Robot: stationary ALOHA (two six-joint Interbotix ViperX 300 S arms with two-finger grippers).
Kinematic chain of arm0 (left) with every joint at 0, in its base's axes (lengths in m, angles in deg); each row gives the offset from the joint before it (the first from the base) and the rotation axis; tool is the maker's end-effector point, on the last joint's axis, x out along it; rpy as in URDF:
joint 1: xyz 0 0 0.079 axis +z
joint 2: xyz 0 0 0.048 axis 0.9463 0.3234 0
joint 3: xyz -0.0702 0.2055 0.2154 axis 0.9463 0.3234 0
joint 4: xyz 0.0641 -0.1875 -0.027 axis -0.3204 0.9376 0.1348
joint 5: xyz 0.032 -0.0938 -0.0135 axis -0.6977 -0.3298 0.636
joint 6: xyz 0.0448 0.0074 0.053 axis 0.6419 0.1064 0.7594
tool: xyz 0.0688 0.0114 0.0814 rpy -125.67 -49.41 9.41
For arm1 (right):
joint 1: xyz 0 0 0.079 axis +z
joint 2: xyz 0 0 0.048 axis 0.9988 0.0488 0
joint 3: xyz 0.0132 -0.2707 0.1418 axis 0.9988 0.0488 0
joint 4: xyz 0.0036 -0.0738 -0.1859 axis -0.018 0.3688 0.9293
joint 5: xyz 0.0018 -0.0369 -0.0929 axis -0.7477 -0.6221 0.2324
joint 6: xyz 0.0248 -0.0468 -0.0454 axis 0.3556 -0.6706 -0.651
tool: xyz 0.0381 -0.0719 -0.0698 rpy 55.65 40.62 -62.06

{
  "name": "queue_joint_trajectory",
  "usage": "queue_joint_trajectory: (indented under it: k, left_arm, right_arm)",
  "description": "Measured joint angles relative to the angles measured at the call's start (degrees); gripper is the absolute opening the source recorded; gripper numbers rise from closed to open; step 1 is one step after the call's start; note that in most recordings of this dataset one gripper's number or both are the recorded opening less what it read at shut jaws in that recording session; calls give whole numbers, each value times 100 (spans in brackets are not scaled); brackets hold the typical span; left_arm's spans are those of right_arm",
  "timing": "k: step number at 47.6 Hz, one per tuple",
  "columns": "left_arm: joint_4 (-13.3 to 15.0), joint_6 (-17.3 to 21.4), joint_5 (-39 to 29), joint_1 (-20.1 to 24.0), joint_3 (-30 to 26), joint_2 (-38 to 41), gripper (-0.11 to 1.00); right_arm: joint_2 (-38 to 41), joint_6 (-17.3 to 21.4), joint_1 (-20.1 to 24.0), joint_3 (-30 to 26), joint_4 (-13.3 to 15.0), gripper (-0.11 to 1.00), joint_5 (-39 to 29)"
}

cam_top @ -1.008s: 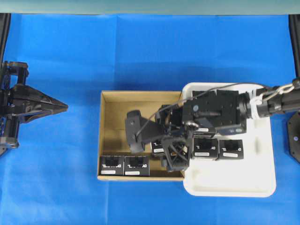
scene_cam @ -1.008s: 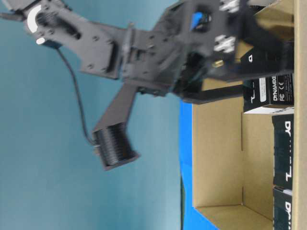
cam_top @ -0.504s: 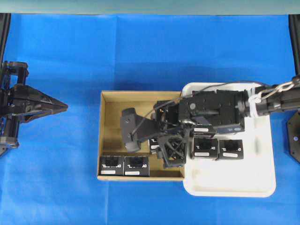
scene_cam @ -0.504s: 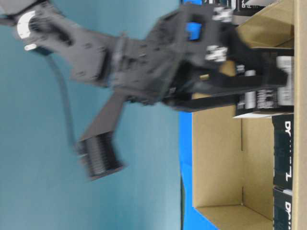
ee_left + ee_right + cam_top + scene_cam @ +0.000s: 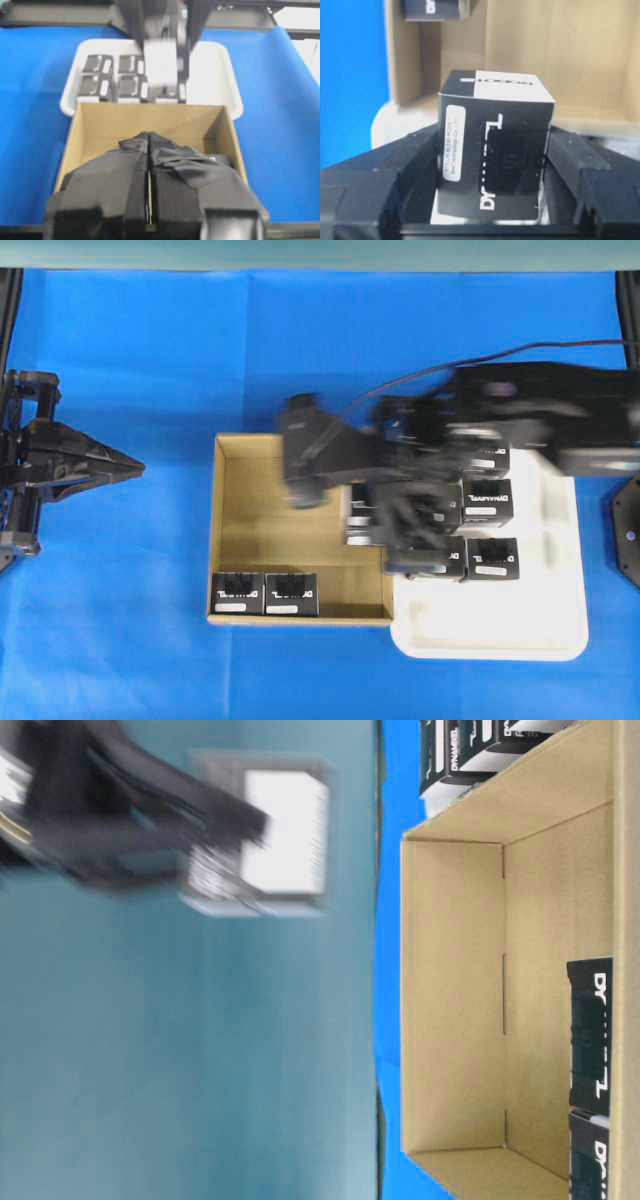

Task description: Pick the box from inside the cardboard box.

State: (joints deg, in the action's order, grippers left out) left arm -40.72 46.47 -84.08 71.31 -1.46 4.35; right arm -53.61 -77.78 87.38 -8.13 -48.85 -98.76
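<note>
A small black box (image 5: 495, 100) with white lettering sits clamped between the two fingers of my right gripper (image 5: 492, 165), raised clear of the floor of the cardboard box (image 5: 560, 60). From overhead, the right gripper (image 5: 395, 525) is blurred over the right wall of the cardboard box (image 5: 215, 530). Two more black boxes (image 5: 265, 592) lie side by side in the carton's near left corner. The left wrist view shows the held box (image 5: 162, 67) hanging above the carton's far wall (image 5: 150, 115). My left gripper (image 5: 130, 468) is shut and empty, left of the carton.
A white plastic tray (image 5: 490, 630) touches the carton's right side and holds several identical black boxes (image 5: 488, 530) in its far half. Blue cloth covers the table. The right arm stretches across the tray's far part.
My right gripper closed on a box at the carton's right side and lifted it, swinging up and toward the far side. The left arm stayed still.
</note>
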Motion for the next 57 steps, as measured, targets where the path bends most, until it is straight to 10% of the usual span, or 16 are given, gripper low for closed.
queue_joint_trajectory:
  k: [14,25,57]
  left_arm:
    - [-9,0,-9,0,0,0,-4]
    - [-9,0,-9,9,0,0,-4]
    - [-9,-255,-9,9,9,0,-4]
  right_arm:
    - [-905,1063,1072,1705,0,61,800]
    - [-615,1178,1354,2496,9,61,1978]
    - [-26,1169,1362,2900,387,61,2944]
